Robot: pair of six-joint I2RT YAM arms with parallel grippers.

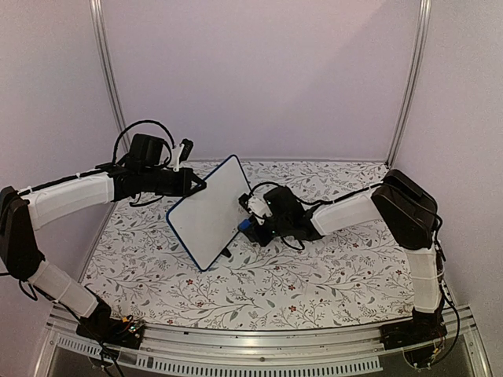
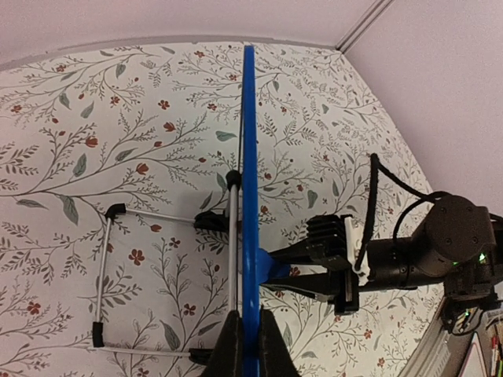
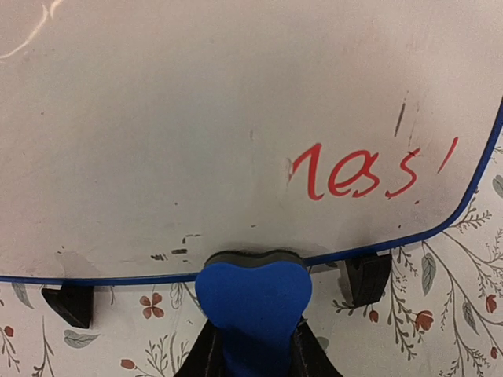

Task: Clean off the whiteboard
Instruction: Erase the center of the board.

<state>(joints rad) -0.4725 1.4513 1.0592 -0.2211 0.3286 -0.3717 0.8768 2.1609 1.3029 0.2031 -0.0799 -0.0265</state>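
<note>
1. Fingers (image 2: 229, 349) of my left gripper (image 2: 250, 330) are clamped on the upper edge of the whiteboard (image 2: 249, 157). In the left wrist view its blue rim runs straight up between them.
2. Fingers (image 3: 206, 355) of my right gripper (image 3: 251, 345) are closed on a blue eraser (image 3: 251, 302), one finger on each side of the block.
3. I locate the whiteboard on the floral tablecloth (image 1: 314, 283), left of centre and between the two grippers. It leans back toward the left arm, with its white face turned toward the right arm.
4. I see a wire stand (image 2: 102, 275) behind the board, on the side away from the eraser, with its legs on the cloth.
5. Two black feet (image 3: 365, 279) show under the lower rim in the right wrist view, one on each side of the eraser.
6. I read the eraser's dark pad as touching the board at its lower rim, about midway along that edge. The left wrist view also shows the blue block against the face.
7. Red handwriting (image 3: 354, 173) sits on the lower right part of the face in the right wrist view, up and to the right of the eraser and apart from it.
8. Small dark specks (image 3: 177, 251) lie just above the rim, left of the eraser.
</note>
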